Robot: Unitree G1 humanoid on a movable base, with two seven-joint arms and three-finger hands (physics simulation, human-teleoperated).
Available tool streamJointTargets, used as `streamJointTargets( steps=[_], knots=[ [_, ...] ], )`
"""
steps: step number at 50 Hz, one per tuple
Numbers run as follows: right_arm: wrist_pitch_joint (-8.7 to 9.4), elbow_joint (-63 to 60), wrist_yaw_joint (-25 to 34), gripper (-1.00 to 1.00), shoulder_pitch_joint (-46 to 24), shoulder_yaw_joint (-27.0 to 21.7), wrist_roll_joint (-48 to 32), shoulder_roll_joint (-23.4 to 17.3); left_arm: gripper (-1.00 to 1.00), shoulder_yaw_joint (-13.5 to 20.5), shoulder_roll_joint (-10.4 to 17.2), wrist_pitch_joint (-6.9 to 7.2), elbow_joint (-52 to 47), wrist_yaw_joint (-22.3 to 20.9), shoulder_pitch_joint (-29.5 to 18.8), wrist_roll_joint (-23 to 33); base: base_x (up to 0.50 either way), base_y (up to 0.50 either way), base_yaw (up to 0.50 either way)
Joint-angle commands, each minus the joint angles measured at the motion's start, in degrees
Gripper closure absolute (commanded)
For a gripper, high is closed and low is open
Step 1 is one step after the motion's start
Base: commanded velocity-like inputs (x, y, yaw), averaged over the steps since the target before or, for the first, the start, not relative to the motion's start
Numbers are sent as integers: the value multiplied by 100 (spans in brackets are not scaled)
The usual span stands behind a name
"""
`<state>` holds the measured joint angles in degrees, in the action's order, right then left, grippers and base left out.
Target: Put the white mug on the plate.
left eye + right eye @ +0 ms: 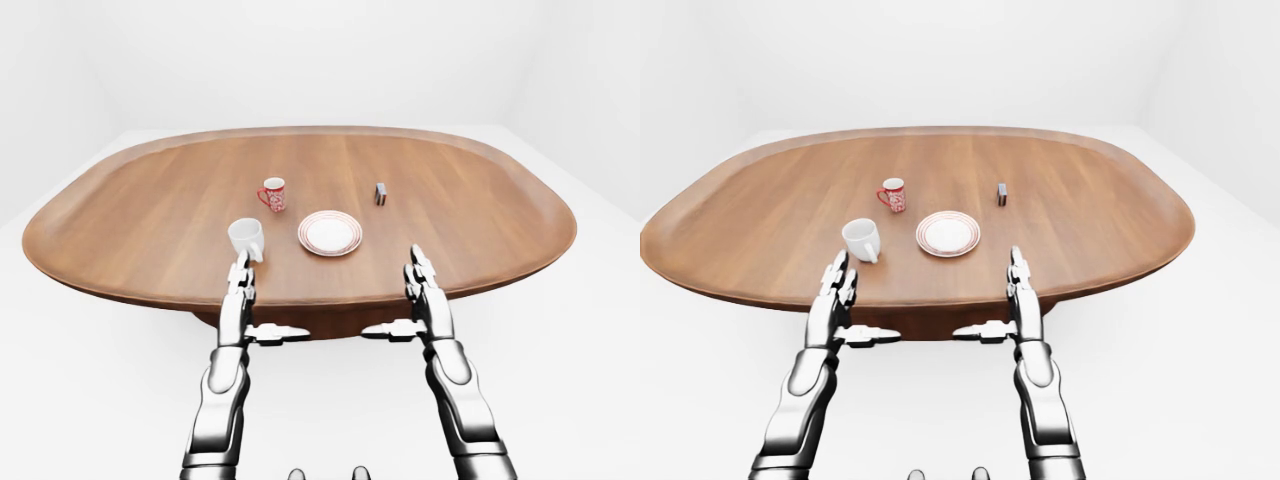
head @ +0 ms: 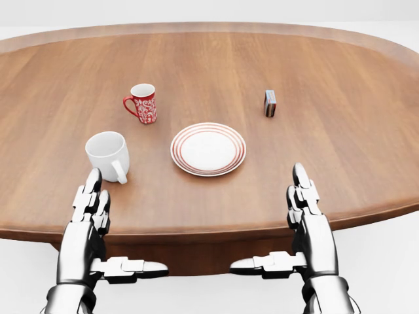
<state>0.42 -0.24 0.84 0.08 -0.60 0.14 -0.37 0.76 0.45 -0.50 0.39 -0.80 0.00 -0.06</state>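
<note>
Left hand (image 2: pixel 91 216) (fingers spread) reaches just below white mug (image 2: pixel 109 154).

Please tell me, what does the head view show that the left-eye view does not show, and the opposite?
The head view shows detail larger: the red rings on the plate, the pattern on the red mug and the white mug's handle turned toward the bottom of the picture.

Only the left-eye view shows the whole oval table, the white floor and walls, and both forearms.

Both show the small box, and the left hand and right hand open, holding nothing, at the table's near edge.
</note>
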Motion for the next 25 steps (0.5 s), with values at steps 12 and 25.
streamJointTargets(
  steps=[12,25],
  knots=[
    [-32,109,165,-100,28,-96,-17,-57,-100,159,77,300,148,244,-187,314,0,0,0],
    [458,-2083,-65,-100,233,-968,80,-325,-100,1112,529,550,-1325,-132,-280,-250,0,0,0]
  ],
)
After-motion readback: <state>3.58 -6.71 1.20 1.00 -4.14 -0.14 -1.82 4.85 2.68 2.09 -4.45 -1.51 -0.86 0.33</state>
